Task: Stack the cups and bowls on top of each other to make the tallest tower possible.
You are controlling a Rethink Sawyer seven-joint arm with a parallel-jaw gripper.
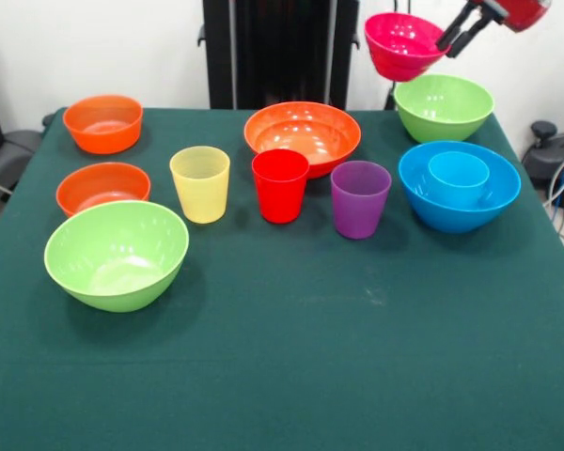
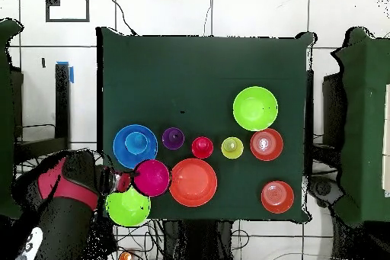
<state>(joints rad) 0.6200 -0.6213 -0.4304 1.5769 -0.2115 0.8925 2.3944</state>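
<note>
My gripper (image 1: pixel 448 38) is shut on the rim of the small magenta bowl (image 1: pixel 400 45) and holds it tilted in the air beside the far lime green bowl (image 1: pixel 443 106). In the overhead view the gripper (image 2: pixel 124 181) and magenta bowl (image 2: pixel 151 178) hang between that green bowl (image 2: pixel 128 206) and the wide orange bowl (image 2: pixel 193 182). The light blue cup (image 1: pixel 458 175) stands inside the blue bowl (image 1: pixel 470 214). The purple cup (image 1: pixel 360 198), red cup (image 1: pixel 280 185) and yellow cup (image 1: pixel 200 183) stand upright in a row.
A second large lime green bowl (image 1: pixel 116 254) sits front left. Two small orange bowls (image 1: pixel 103 123) (image 1: pixel 101 187) sit at the left edge. The wide orange bowl (image 1: pixel 302 136) sits behind the red cup. The green cloth (image 1: pixel 310 376) covers the table.
</note>
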